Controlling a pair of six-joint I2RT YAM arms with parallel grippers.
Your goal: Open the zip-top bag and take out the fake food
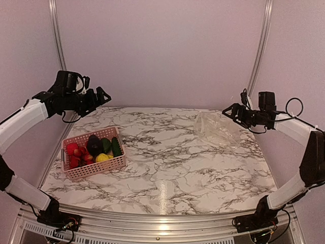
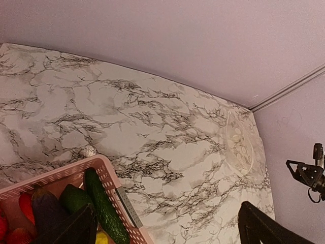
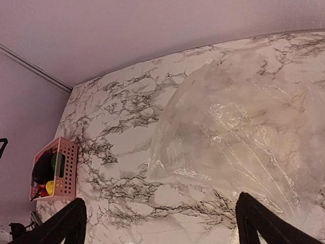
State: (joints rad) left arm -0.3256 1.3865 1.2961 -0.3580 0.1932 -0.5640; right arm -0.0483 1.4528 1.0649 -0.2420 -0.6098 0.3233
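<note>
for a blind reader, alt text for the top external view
A clear zip-top bag that looks empty lies right on a marble table; the fake food fills a pink basket at left. The left gripper and right gripper hang open above.

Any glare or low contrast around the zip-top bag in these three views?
Top external: the zip-top bag is faint against the marble table, and a glare streak sits near the front edge. Left wrist: the bag is small and pale. Right wrist: bright creases glint across the bag; the right end effector's fingers are dark silhouettes.
</note>
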